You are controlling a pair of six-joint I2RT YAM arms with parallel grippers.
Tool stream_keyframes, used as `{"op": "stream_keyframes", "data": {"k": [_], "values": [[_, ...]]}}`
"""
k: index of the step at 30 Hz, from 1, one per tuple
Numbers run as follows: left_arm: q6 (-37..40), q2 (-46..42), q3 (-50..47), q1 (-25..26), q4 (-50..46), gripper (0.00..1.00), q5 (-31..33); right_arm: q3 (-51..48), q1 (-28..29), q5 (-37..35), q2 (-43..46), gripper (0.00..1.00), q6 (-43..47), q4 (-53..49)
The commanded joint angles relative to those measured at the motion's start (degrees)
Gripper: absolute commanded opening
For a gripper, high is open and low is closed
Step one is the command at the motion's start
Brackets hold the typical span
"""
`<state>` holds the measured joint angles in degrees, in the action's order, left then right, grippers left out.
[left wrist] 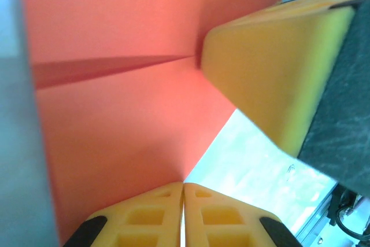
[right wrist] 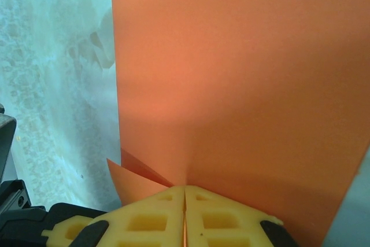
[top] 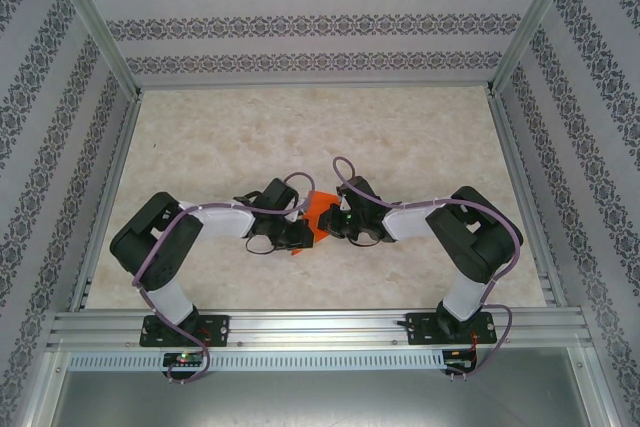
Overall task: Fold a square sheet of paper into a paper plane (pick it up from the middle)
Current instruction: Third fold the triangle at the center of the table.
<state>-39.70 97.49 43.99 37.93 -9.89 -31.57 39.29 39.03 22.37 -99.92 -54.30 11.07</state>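
The bright orange sheet of paper (top: 318, 213) lies folded on the table between my two grippers, near the table's middle. In the left wrist view the orange paper (left wrist: 127, 125) shows a sharp crease running to the right. Its lower corner ends between the tips of my left gripper (left wrist: 184, 185), which is almost shut. The right gripper's yellow finger (left wrist: 272, 79) presses at the crease's end. In the right wrist view the orange paper (right wrist: 243, 85) lies flat on the table, with my right gripper (right wrist: 185, 188) shut on its lower edge. Folded layers (right wrist: 136, 179) stick out to the left. I cannot tell whether it has the paper plane's shape.
The marble-patterned table (top: 300, 137) lies inside a frame of metal rails (top: 310, 325), with patterned walls on three sides. Both arms bend inward from their bases at the near edge, and my left gripper (top: 298, 233) and right gripper (top: 336, 223) sit close together.
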Motion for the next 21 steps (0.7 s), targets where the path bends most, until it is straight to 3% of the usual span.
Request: {"op": "stream_keyframes", "data": {"k": [1,21], "values": [[0.49,-1.2,-2.54,-2.59,-3.71,0.12,-0.57,-0.62,0.34,-4.52,-1.87,0.09,1.93,-6.22],[4.22,-7.12,-8.14,-3.38,-12.7,0.12,-0.06,0.81,0.22,-5.5,-1.49,0.1,3.23,-9.6]]}}
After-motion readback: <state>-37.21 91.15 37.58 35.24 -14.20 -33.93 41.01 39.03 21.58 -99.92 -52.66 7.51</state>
